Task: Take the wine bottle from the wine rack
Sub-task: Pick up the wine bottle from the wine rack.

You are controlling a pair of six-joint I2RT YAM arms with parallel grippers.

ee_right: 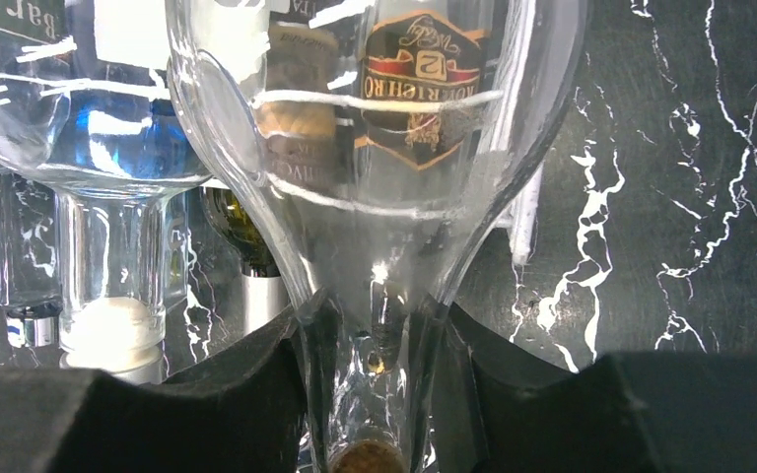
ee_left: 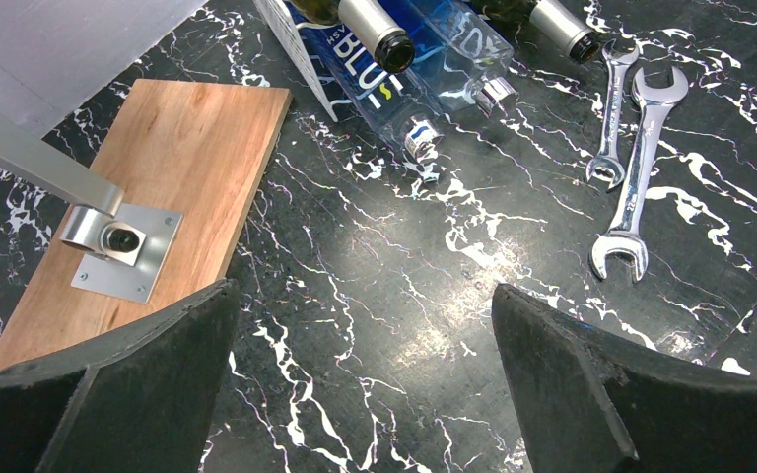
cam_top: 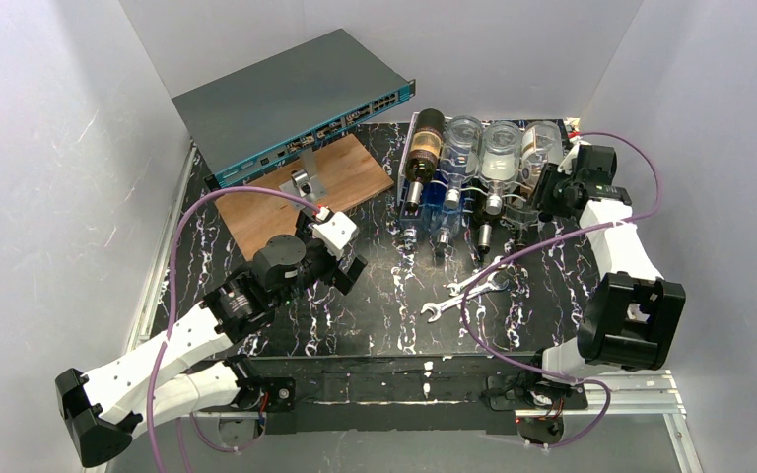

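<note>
The clear plastic wine rack (cam_top: 405,168) stands at the back of the table with several bottles lying in it. The rightmost bottle on top is a clear glass wine bottle (cam_top: 540,146) with a cork in its neck. My right gripper (cam_top: 549,189) is shut on that bottle's neck. In the right wrist view the fingers (ee_right: 256,374) clamp the neck of the bottle (ee_right: 375,118) from both sides, and its body still lies over the rack. My left gripper (cam_top: 347,271) is open and empty above the bare table left of the rack; it also shows in the left wrist view (ee_left: 363,291).
A dark bottle (cam_top: 424,148), two clear bottles (cam_top: 501,153) and blue bottles (ee_left: 434,69) also lie in the rack. Two wrenches (cam_top: 468,291) lie in front of it. A wooden board (cam_top: 301,192) with a metal stand props a grey network switch (cam_top: 291,103) at back left.
</note>
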